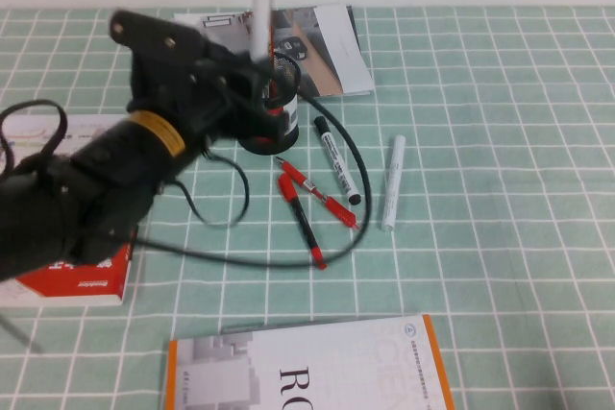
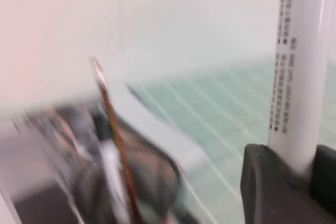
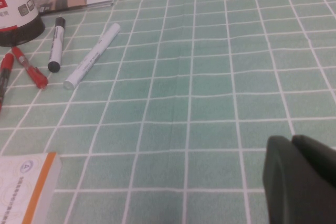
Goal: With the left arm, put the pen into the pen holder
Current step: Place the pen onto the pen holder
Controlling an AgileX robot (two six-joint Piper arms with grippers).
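My left gripper (image 1: pixel 258 69) is shut on the pen (image 1: pixel 261 18) and holds it upright, white barrel up, with a small dark end on top. The pen's lower part is hidden behind the gripper. It stands right above the pen holder (image 1: pixel 276 114), a black cup with a red and white label, mostly hidden by my arm. In the left wrist view the white barrel (image 2: pixel 296 66) rises from between the black fingers (image 2: pixel 262 187) of my left gripper (image 2: pixel 294 179). The holder also shows in the right wrist view (image 3: pixel 16 11). My right gripper (image 3: pixel 302 179) is shut and empty, low over bare cloth at the right.
Beside the holder lie a slim black-capped marker (image 1: pixel 336 160), an all-white marker (image 1: pixel 394 182) and red pens (image 1: pixel 306 213). A magazine (image 1: pixel 322 45) lies behind, a red and white book (image 1: pixel 82 276) at the left, an orange-edged book (image 1: pixel 307 372) in front. A black cable (image 1: pixel 240 256) loops from my left arm in the air over the cloth.
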